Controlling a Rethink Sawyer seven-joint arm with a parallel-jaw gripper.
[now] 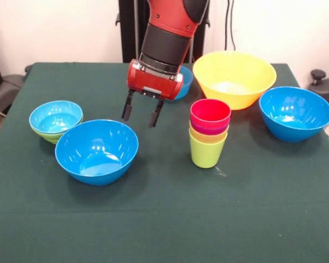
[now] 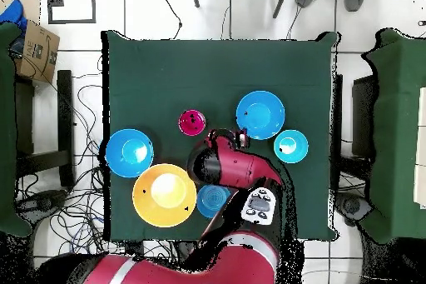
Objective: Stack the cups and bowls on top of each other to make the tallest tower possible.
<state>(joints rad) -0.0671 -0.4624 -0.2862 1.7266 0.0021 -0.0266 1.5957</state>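
My gripper (image 1: 141,113) hangs open and empty over the green cloth, between a large blue bowl (image 1: 97,150) and a stack of cups (image 1: 208,134). The cups are nested upright: lime green lowest, then yellow and purple, with red on top. In the overhead view my gripper (image 2: 226,137) sits between the cups (image 2: 192,122) and that blue bowl (image 2: 260,114). A small blue bowl (image 1: 56,118) rests inside a lime green bowl (image 1: 50,135) at the left. The very large yellow bowl (image 1: 234,76) and another large blue bowl (image 1: 295,112) stand apart. The arm partly hides one more small blue bowl (image 1: 185,82).
A green cloth covers the table (image 1: 164,219). In the overhead view the yellow bowl (image 2: 165,195) and the small blue bowl (image 2: 213,201) lie close to the arm's base. Chairs and cables surround the table.
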